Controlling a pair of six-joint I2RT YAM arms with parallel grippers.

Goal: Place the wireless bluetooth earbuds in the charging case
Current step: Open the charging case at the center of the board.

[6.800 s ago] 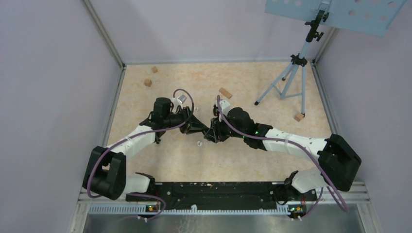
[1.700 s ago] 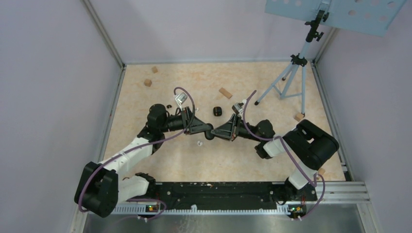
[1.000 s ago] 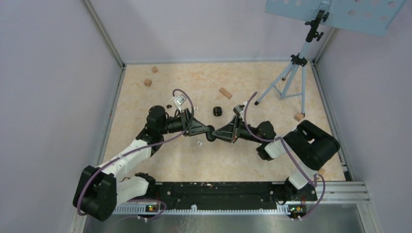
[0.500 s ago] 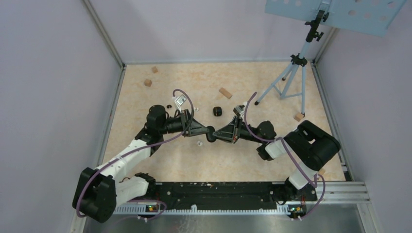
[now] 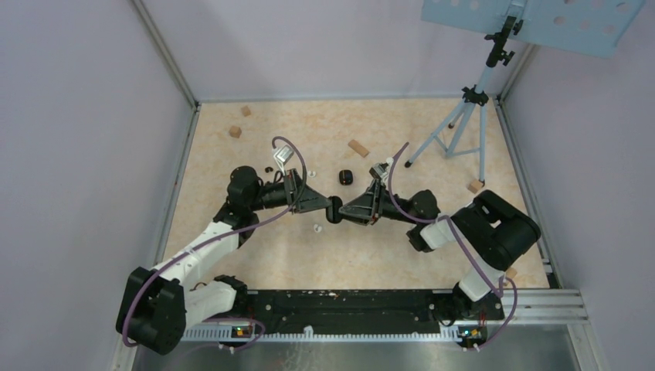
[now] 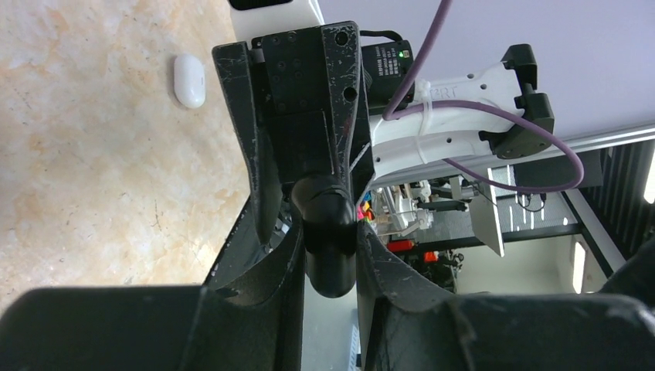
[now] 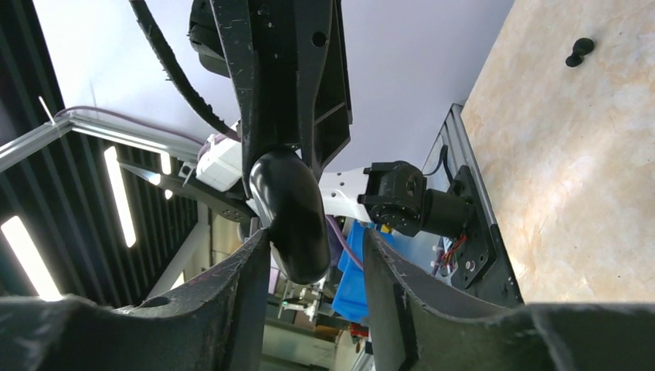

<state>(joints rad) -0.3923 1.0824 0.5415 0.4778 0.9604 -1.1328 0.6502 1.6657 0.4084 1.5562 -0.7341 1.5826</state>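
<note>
A black oval charging case [image 5: 334,209] hangs above the middle of the table, and both grippers meet at it. My left gripper [image 6: 330,246] is shut on the case [image 6: 330,267], both fingers pressing its sides. My right gripper [image 7: 315,246] is open around the same case [image 7: 292,212], which lies against one finger with a gap to the other. One white earbud [image 5: 317,228] lies on the table just below the grippers. A black earbud [image 5: 269,169] rests left of the left wrist, also in the right wrist view [image 7: 579,50]. The case's lid and inside are hidden.
A second black case [image 5: 347,178] lies behind the grippers. Wooden blocks sit at the back left [image 5: 235,131], back centre [image 5: 358,148] and right [image 5: 475,186]. A tripod [image 5: 456,127] stands at the back right. A white oval piece [image 6: 189,79] lies on the table.
My right gripper's jaws have opened off the black case. My left gripper stays shut on it, and both arms have risen.
</note>
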